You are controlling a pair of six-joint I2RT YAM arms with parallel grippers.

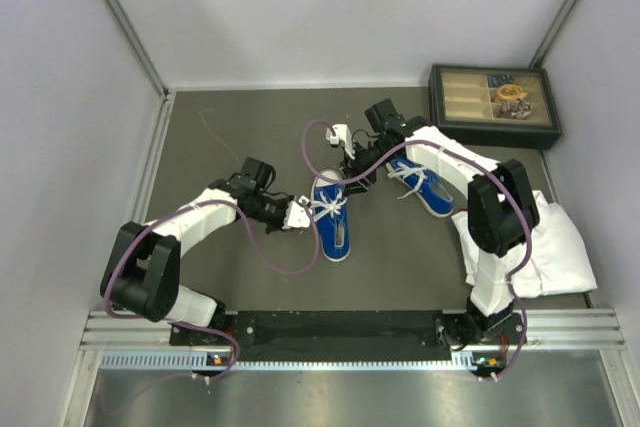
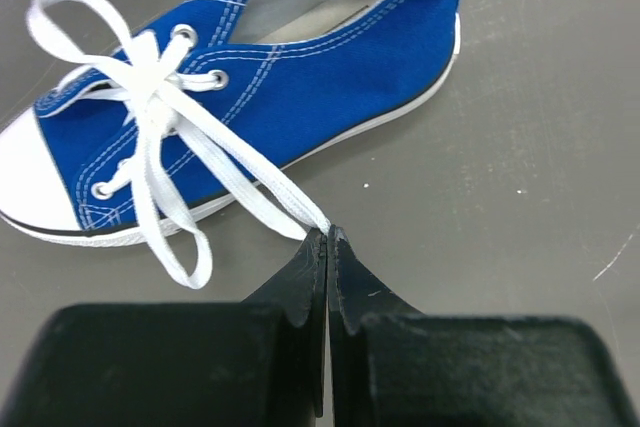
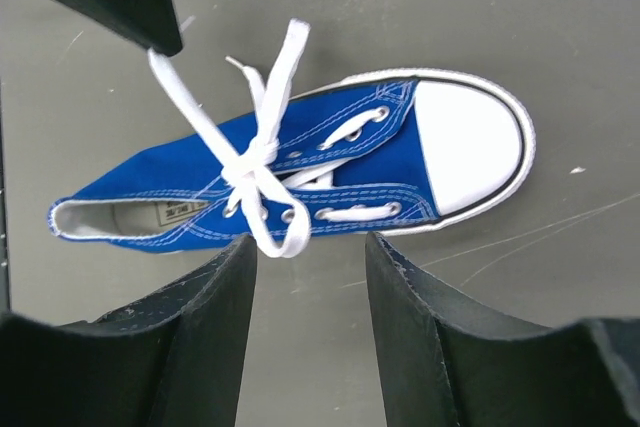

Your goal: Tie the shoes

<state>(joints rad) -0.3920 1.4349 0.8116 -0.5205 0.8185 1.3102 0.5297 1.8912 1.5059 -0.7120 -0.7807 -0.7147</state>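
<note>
Two blue shoes with white toe caps lie mid-table. The nearer shoe has a knot in its white laces. My left gripper is shut on one lace end just beside this shoe's sole, and that lace runs taut to the knot. My right gripper stands open at the shoe's other side, holding nothing. A small lace loop hangs off the shoe just beyond its left fingertip. The other shoe lies to the right, partly under the right arm.
A dark compartment box sits at the back right corner. A folded white cloth lies at the right edge beside the right arm. Walls close in the table at left, back and right.
</note>
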